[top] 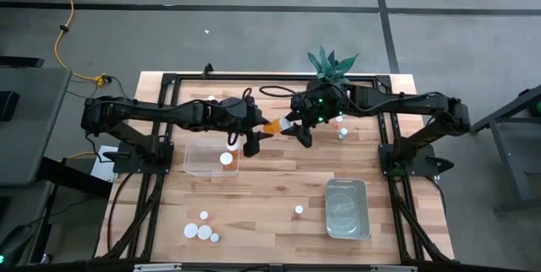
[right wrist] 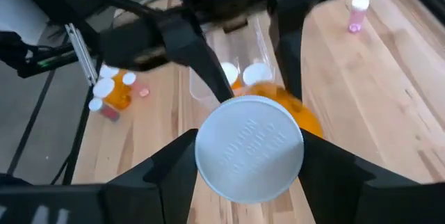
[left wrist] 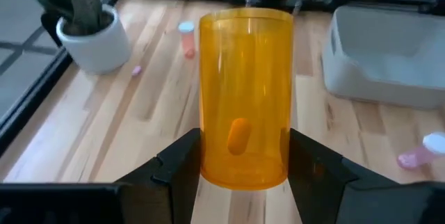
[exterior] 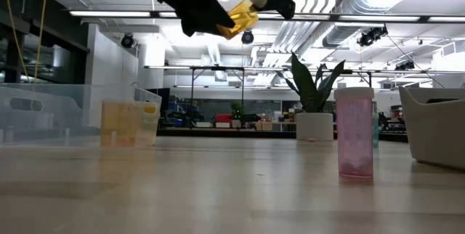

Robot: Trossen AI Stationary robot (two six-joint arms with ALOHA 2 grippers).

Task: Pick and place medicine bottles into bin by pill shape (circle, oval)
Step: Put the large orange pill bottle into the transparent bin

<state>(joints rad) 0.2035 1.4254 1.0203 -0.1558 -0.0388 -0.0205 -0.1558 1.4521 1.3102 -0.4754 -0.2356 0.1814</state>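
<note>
Midair, left gripper (top: 258,139) jaws clamp orange bottle (top: 272,126); right gripper (top: 296,128) jaws flank its white cap (right wrist: 249,149).

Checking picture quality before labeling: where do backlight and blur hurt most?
Low view: bright ceiling lights silhouette both arms around the orange bottle. Left wrist view: the left gripper holding the bottle, and the plant pot, look soft. Right wrist view: white cap slightly blurred.
</note>
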